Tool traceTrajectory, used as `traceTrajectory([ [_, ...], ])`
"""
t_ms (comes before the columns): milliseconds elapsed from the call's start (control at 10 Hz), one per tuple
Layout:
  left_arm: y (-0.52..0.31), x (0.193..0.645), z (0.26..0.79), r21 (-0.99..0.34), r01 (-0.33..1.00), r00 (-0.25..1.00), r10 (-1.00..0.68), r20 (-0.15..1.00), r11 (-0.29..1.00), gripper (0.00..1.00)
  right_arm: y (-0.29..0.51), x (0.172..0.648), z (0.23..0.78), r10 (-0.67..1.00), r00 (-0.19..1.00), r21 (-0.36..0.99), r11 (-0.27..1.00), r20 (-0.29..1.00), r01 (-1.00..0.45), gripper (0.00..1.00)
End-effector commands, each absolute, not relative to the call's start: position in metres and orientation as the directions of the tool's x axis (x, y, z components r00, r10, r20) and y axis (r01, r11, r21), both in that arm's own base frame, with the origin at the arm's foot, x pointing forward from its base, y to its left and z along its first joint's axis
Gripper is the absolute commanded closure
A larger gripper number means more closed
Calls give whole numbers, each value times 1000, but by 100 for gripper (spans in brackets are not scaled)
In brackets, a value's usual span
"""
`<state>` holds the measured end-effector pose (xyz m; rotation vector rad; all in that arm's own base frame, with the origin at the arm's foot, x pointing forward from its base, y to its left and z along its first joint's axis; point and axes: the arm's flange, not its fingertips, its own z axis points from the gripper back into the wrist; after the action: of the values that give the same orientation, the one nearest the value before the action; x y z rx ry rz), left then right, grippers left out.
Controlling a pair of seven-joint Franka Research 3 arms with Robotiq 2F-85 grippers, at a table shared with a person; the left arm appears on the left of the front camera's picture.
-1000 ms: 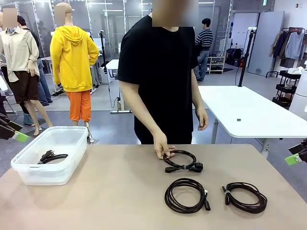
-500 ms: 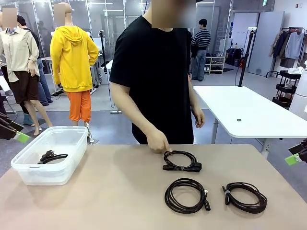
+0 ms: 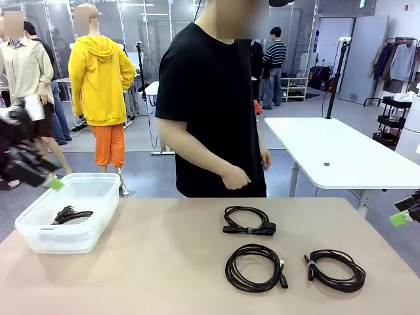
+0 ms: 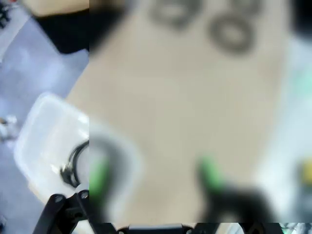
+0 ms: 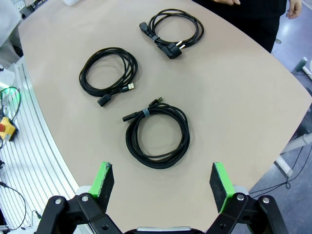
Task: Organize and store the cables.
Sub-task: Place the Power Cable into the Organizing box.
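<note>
Now the person's empty, loosely curled hand (image 3: 235, 177) has left the plug-ended black cable coil (image 3: 248, 220), and the wide-open left gripper (image 3: 39, 174) swings up by the clear plastic tub (image 3: 46, 239): pickup can start.

**Where everything sits on my table**

I have a tub (image 3: 52, 239) at the left end of the table (image 3: 164, 262), with one cable (image 3: 71, 214) lying inside it. Right of centre, the far cable (image 3: 248, 220) lies closest to the person (image 3: 210, 105) standing at the far side. The near cable (image 3: 254, 268) lies just in front of it. The right cable (image 3: 335, 269) lies beside that, toward the right edge.
</note>
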<state>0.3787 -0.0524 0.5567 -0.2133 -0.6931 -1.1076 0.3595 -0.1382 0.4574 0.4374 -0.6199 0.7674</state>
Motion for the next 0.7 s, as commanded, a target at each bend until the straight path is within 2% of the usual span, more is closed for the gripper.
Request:
traceTrajectory([
  [0,-126,404,563,237,914,163,-832,530,330,11,-138,360,459,488,568,156,652,663,-742,0],
  [400,-303,441,553,320,930,62,-936,346,179,11,-138,360,459,488,568,156,652,663,-742,0],
  [500,-340,448,543,352,925,45,-963,265,140,11,-138,360,459,488,568,156,652,663,-742,0],
  [600,-378,458,533,308,947,25,-973,228,96,11,-138,360,459,488,568,156,652,663,-742,0],
])
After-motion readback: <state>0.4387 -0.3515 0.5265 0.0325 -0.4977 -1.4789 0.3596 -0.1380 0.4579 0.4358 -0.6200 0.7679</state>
